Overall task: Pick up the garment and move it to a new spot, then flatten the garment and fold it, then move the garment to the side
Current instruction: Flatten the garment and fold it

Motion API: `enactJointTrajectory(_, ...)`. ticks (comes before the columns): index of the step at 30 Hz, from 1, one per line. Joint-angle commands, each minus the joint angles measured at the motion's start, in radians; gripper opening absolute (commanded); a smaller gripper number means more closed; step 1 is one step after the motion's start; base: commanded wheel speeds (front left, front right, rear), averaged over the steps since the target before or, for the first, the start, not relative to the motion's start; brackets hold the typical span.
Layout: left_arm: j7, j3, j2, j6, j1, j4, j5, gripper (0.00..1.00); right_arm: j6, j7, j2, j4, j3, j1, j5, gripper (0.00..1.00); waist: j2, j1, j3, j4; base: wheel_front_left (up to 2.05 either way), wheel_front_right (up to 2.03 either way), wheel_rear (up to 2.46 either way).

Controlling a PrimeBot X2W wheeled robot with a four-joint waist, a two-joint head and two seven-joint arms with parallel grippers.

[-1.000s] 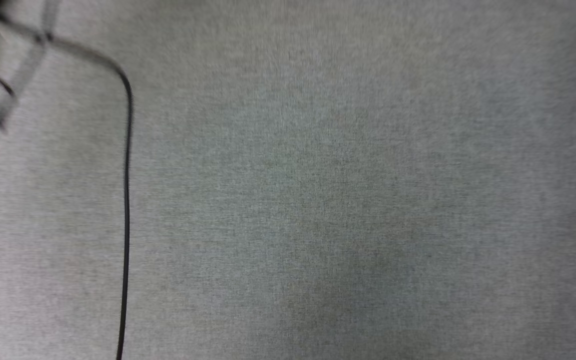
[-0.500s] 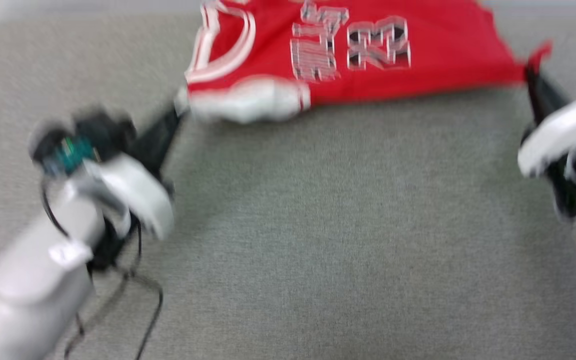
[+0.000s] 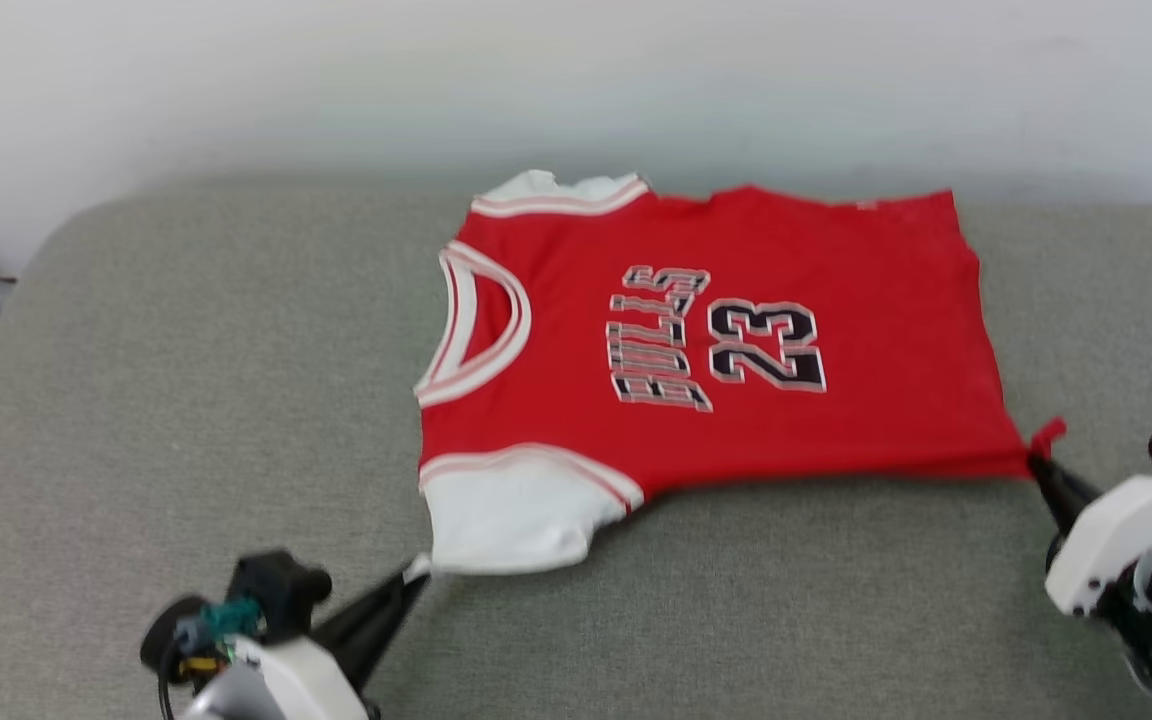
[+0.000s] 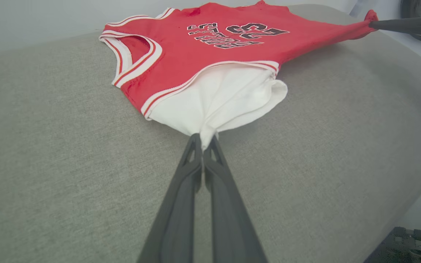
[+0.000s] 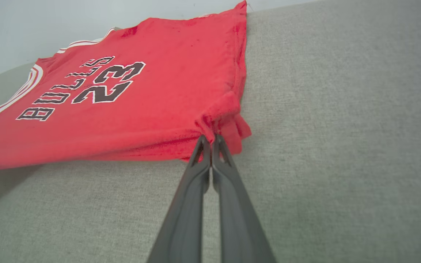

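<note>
Shirt [image 3: 716, 350] spread crosswise on the cushion [image 3: 186, 400], collar leftward, stretched between left gripper [image 3: 419, 572], clamped on its white sleeve [image 3: 506, 510], and right gripper [image 3: 1036, 463], clamped on its near hem corner [image 3: 1046, 437].

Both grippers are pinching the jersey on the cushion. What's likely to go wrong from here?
1. The left gripper is shut on just the tip of the white sleeve; a harder pull may slip it free or bunch the sleeve.
2. The right gripper pinches a small puckered hem corner; uneven tension could skew the garment.
3. The far sleeve looks crumpled near the back edge of the cushion and may get creased into the fold.
</note>
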Motion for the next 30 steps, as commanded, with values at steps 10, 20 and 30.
enactJointTrajectory(10,0.029,-0.045,0.083,0.060,0.195,-0.170,-0.051,0.00,-0.001,0.169,-0.081,-0.157,0.014,0.245,0.135,0.00,0.0000,0.0003,-0.119,0.022,0.00,0.00,0.00)
enactJointTrajectory(20,0.056,-0.091,0.120,0.082,0.285,-0.246,-0.067,0.00,-0.001,0.297,-0.160,-0.341,-0.027,0.448,0.161,0.00,0.0000,0.0003,-0.132,0.027,0.00,0.00,0.00)
enactJointTrajectory(30,0.022,-0.045,0.139,0.091,0.217,-0.274,-0.033,0.00,-0.001,0.392,-0.133,-0.546,-0.171,0.520,0.114,0.00,0.0000,0.0003,-0.087,0.022,0.00,0.00,0.00)
